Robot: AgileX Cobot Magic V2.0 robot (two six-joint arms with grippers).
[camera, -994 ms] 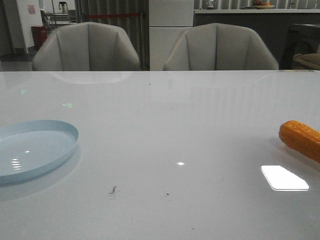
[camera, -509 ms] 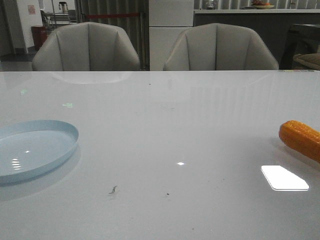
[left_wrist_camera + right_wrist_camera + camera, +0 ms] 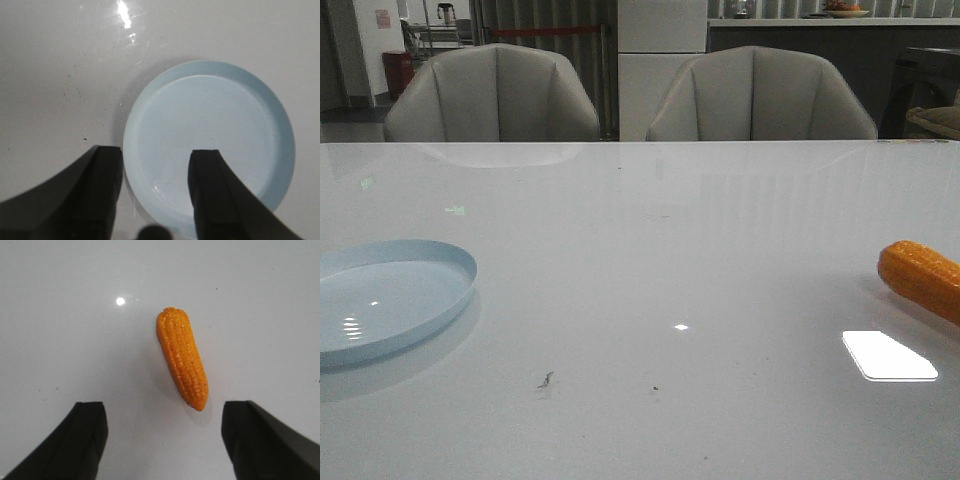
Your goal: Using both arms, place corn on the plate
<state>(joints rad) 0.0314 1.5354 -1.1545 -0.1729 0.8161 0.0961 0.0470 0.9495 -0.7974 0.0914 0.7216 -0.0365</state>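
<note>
Corn (image 3: 182,358) lying flat on bench (image 3: 650,260), far right in front view (image 3: 923,279), partly cut by frame edge. In right wrist view whole cob visible: blunt end away from fingers, tapered tip toward them. Sits btwn the two fingers of right gripper (image 3: 165,440) but beyond the tips, not touching either; tip ends just short of finger line, closer to one finger than the other. Right gripper spread wide, nothing held, hovering above bench over corn. Small light glare on bench near blunt end of cob.

Plate (image 3: 208,145) on far left of bench in front view (image 3: 390,295), well apart from corn, bare inside, upright, glossy w/ small highlights. In left wrist view plate under left gripper (image 3: 155,192): one finger over plate interior, other finger over bench just outside rim, so rim edge falls btwn them. No contact w/ plate. Left gripper moderately spread, holding nothing.

Neither arm seen in front view; only wrist views show grippers.

Bench white, glossy, few dark specks near mid-front, bright rectangular reflection (image 3: 888,356) near corn. Two grey chairs (image 3: 492,95) behind bench, second one (image 3: 760,95) to the right.
</note>
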